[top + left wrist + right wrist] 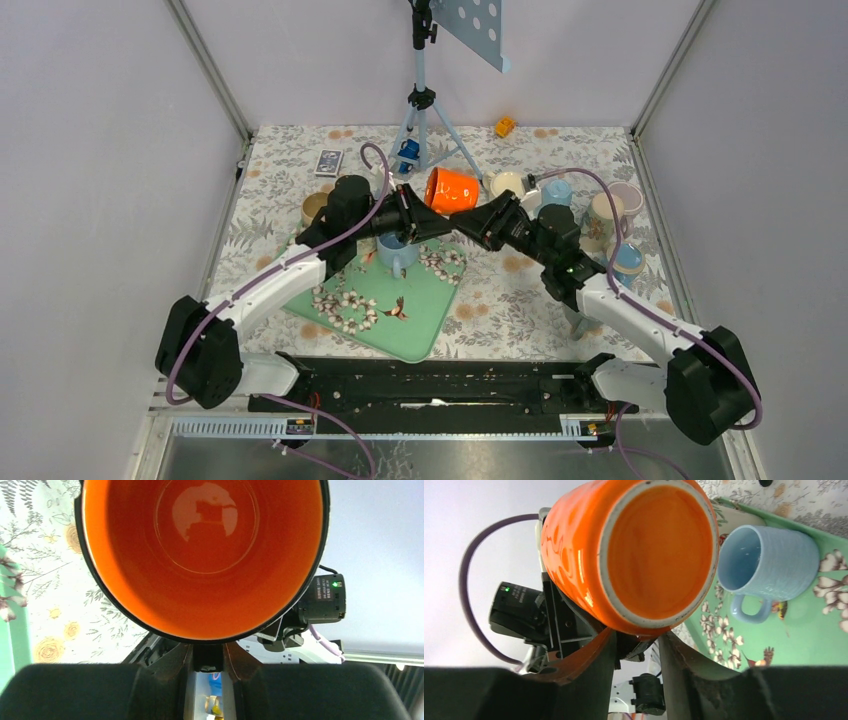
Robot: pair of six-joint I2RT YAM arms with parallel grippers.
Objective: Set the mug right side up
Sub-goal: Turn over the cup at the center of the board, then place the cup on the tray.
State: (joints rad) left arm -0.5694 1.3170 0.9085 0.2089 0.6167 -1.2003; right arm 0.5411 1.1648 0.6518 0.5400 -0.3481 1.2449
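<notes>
Left pincer (pixel 418 215) fingers are seen drawn close together in the left wrist view, clamped on a dark part just under the rim of the orange mug (pixel 455 190). The right pincer (pixel 470 222) is set against the mug from the other side. Its fingers (pixel 594 672) flank a dark part below the mug's base, but whether they grip cannot be told.

The flowered table (pixel 520 300) fills the middle of the top view. A green tray (pixel 400 330) lies at lower centre-left. A tripod (pixel 425 100) stands at upper centre. The orange mug is held in the air at centre frame, tipped on its side, its mouth turned toward the left wrist camera. A blue mug (pixel 397 255) stands upright on the tray, below the orange one. Several cups (pixel 600 215) are clustered at right.
</notes>
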